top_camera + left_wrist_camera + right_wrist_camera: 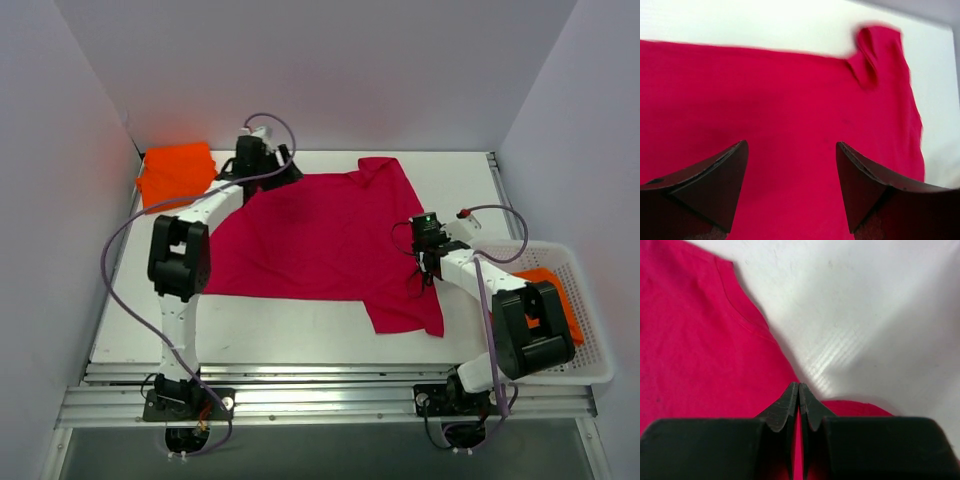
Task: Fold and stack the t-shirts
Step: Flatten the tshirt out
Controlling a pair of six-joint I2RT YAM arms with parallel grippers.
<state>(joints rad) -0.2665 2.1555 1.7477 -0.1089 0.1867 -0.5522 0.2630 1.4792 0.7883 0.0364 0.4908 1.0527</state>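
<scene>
We see 1 orange shirt (176, 170) folded. Pink shirt (320, 240) unfolded below left gripper (791, 145), jaws apart; right gripper (799, 386) shut empty above edge.

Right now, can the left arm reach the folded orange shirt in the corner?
Probably yes. The folded orange shirt lies uncovered just beside the left pincer, which is open over the crimson-pink t-shirt, holding nothing.

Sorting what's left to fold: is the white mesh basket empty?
No, an orange t-shirt lies inside the white mesh basket.
</scene>
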